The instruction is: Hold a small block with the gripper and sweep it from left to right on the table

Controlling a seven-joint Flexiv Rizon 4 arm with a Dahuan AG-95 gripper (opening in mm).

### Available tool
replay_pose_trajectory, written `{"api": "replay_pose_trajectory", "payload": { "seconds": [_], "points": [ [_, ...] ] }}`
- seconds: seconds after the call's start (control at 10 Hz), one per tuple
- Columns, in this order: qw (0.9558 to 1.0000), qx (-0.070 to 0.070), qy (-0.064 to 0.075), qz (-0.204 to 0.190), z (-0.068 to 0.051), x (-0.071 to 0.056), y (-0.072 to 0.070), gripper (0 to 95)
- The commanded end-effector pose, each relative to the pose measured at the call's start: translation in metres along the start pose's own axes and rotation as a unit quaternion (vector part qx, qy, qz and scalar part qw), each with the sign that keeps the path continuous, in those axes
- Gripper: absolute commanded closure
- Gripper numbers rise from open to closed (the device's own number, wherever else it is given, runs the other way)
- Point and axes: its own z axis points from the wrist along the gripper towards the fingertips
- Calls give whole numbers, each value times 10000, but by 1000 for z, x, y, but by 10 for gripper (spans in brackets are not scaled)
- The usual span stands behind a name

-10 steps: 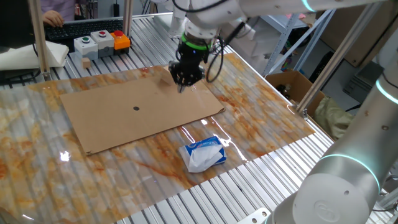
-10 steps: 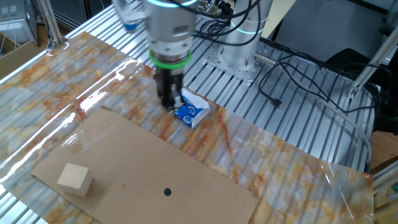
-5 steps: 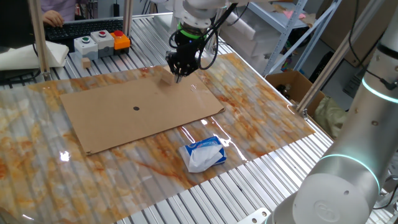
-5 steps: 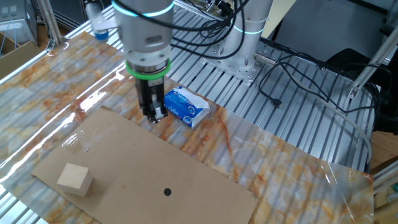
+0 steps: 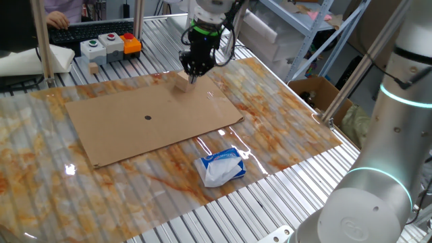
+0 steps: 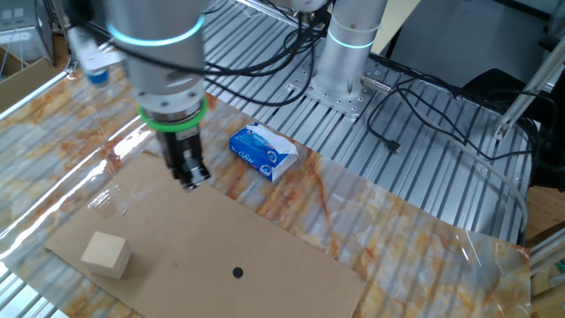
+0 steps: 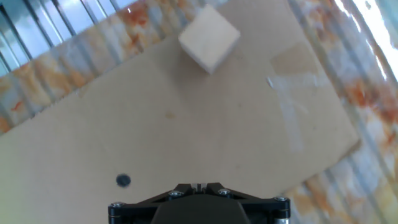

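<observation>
A plain matte wooden cube, the small block (image 6: 106, 254), lies on flat cardboard (image 6: 221, 256).

Bright, even overhead light falls across the table (image 5: 283, 145), throwing white glare streaks off its glossy marbled sheet in both fixed views. Shadows stay soft and short. The hand view is slightly blurred, with the small block (image 7: 209, 37) soft-edged.

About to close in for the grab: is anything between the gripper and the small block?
Nothing visible. The gripper hangs above the cardboard sheet, and only bare cardboard lies between it and the small block. The blue-and-white packet sits off on the far side.
</observation>
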Motion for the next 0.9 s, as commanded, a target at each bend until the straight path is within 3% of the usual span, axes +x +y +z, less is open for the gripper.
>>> {"api": "replay_pose_trajectory", "payload": {
  "seconds": [0.1, 0.9],
  "points": [
    [9999, 40, -22, -109, 2, 0, -3, 950],
    [9998, 49, -32, -202, 5, 0, -2, 950]
  ]
}}
